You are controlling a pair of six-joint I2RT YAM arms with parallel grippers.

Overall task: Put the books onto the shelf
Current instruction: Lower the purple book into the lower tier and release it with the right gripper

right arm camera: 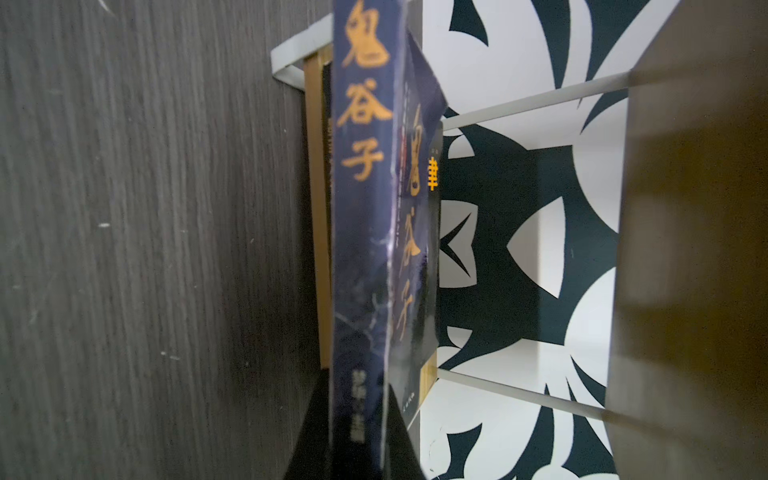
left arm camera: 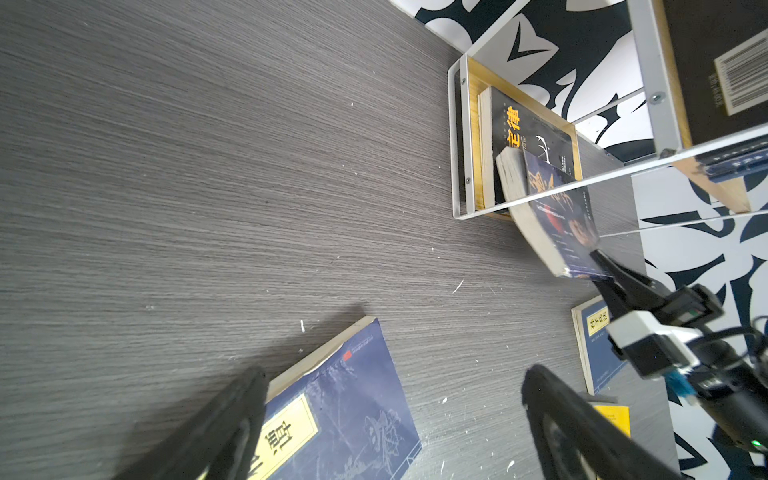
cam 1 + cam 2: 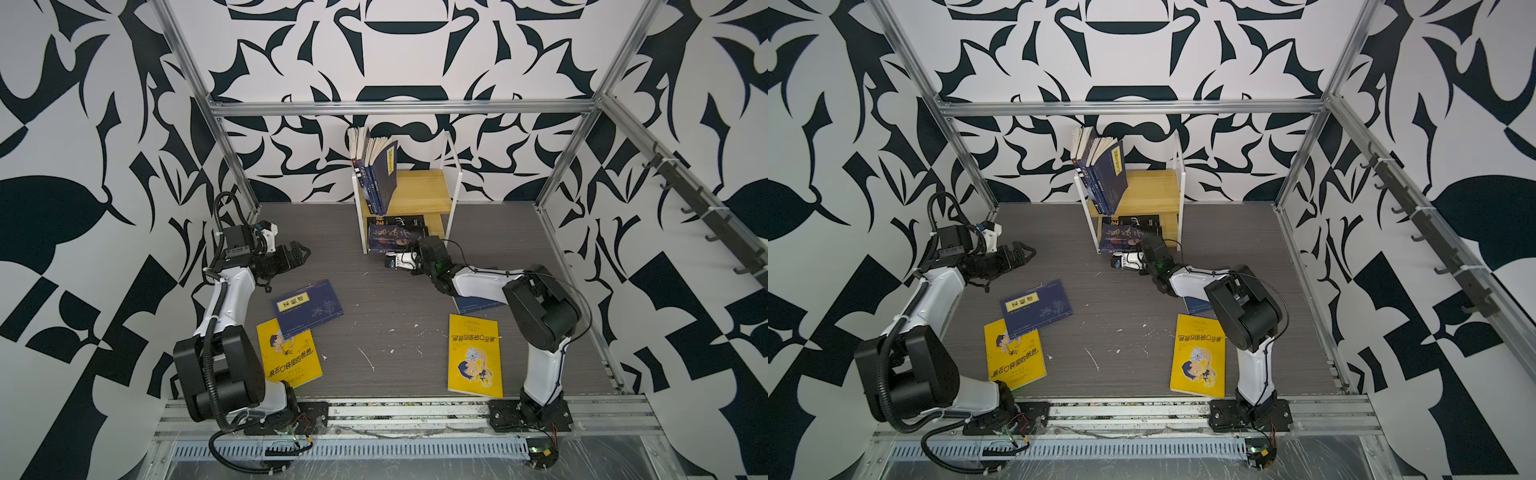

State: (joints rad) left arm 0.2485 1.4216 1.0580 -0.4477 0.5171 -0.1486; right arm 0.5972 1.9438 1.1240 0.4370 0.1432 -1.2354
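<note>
Dark book: half inside the shelf's lower tier, seemingly atop a black book.
Upper tier: navy books standing upright.
Right gripper: clamped on the dark book's outer corner.
Left gripper: jaws apart, holding nothing, above the table.

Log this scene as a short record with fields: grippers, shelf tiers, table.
left gripper: open, empty, above the table
right gripper: shut on dark portrait book, whose far end lies over the black book in the shelf's lower tier
upper tier: upright navy books, leaning
table: loose navy book overlapping a yellow book; second yellow book; second navy book partly under the right arm
</note>
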